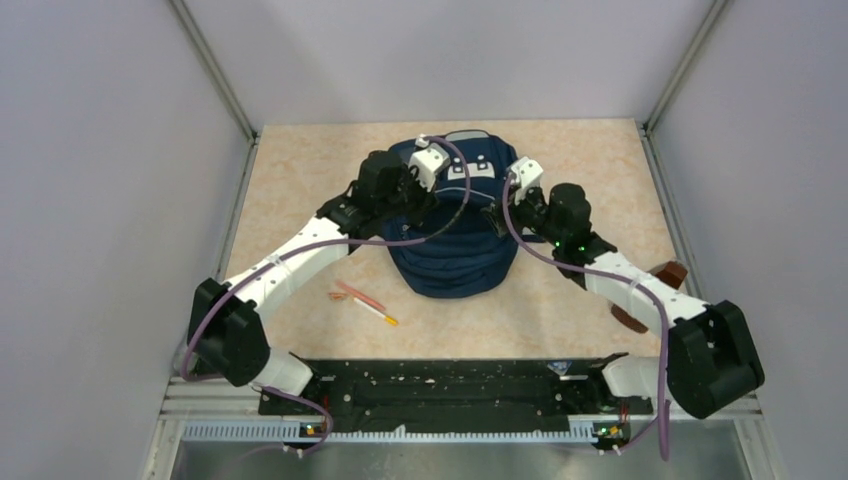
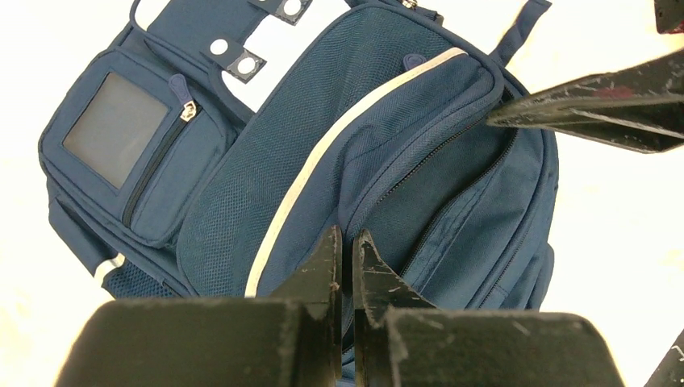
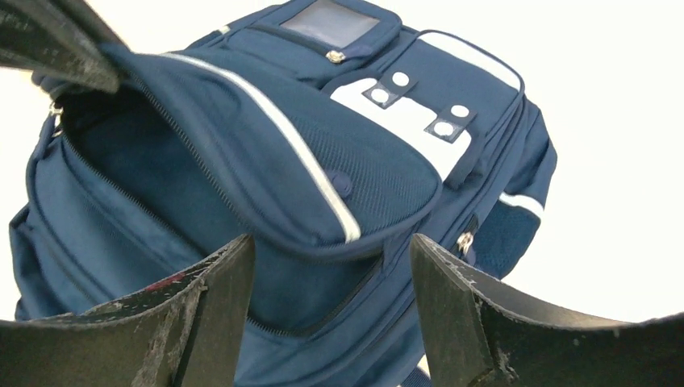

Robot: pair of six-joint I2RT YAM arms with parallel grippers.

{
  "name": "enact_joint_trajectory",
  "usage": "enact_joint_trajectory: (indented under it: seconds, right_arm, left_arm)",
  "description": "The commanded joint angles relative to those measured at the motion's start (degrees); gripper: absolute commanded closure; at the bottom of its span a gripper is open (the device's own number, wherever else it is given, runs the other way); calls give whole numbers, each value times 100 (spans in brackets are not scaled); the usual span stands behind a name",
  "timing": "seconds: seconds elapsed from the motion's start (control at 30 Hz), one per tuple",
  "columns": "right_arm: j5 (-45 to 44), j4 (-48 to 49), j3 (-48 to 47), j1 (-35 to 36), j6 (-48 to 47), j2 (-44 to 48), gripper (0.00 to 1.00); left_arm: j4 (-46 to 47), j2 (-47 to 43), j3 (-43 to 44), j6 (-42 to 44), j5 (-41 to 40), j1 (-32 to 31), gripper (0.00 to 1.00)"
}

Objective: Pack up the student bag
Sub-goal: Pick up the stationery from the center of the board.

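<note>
Student bag (image 1: pixel 455 250): a navy backpack lying front side up in the middle of the counter (image 1: pixel 300 170), between the two arms.
Top flap (image 3: pixel 306 161): mesh-textured with a pale stripe (image 2: pixel 323 153) along it. It is raised at one end, so the zipped opening (image 3: pixel 121 161) beneath it gapes and shows a dark interior.
Front pocket: it carries white patches (image 3: pixel 403 121) with round snaps, and beside them is a small zipped pouch with a clear window (image 2: pixel 113 129).
Left pincer (image 2: pixel 345 242): the jaws are closed to a sliver and pinch the edge of the flap (in the right wrist view its dark finger meets the flap's raised corner).
Right pincer (image 3: pixel 331 246): the jaws are spread wide and grip nothing. They hang just over the rounded end of the flap, and whether they touch it cannot be told.
Pens (image 1: pixel 362 302): a few thin orange and yellow sticks lying on the counter near the bag, on the left arm's side.
Brown object (image 1: pixel 670 272): one at the counter's right edge, partly hidden behind the right arm.
</note>
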State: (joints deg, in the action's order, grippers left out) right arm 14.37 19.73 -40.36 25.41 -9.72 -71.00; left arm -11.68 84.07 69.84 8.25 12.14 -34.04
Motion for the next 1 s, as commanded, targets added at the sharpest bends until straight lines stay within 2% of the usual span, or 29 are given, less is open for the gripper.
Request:
enact_joint_trajectory:
  seconds: [0.0, 0.13, 0.2, 0.37, 0.47, 0.57, 0.67, 0.77, 0.97]
  right_arm:
    - [37, -8, -731, 68, -104, -232, 32]
    - [279, 14, -484, 220, 620, 161, 32]
    - [271, 87, -258, 518, 910, 424, 32]
    - [-159, 382, 365, 1754, 1612, 949, 32]
    - [-219, 955, 704, 2659, 1825, 898, 33]
    - [-289, 1458, 729, 3527, 2024, 188, 35]
    - [-393, 1393, 309, 4040, 2127, -705, 39]
    - [-566, 1088, -168, 4281, 2318, -1457, 41]
    - [-1361, -40, -1260, 4487, 2502, -2675, 45]
  left_arm:
    - [307, -477, 20, -401, -213, 128, 100]
    - [96, -246, 340, -950, -225, 412, 100]
    - [-198, -108, 559, -1256, -247, 514, 100]
    - [-869, 68, 1013, -1777, -157, 679, 100]
    - [-1333, 170, 1318, -1840, -87, 801, 100]
    - [-1304, 100, 1199, -1846, -45, 855, 100]
    - [-742, -143, 780, -2041, 196, 856, 100]
    - [-513, -343, 551, -1938, 339, 863, 100]
    - [-105, -732, -39, -1680, -7, 858, 100]
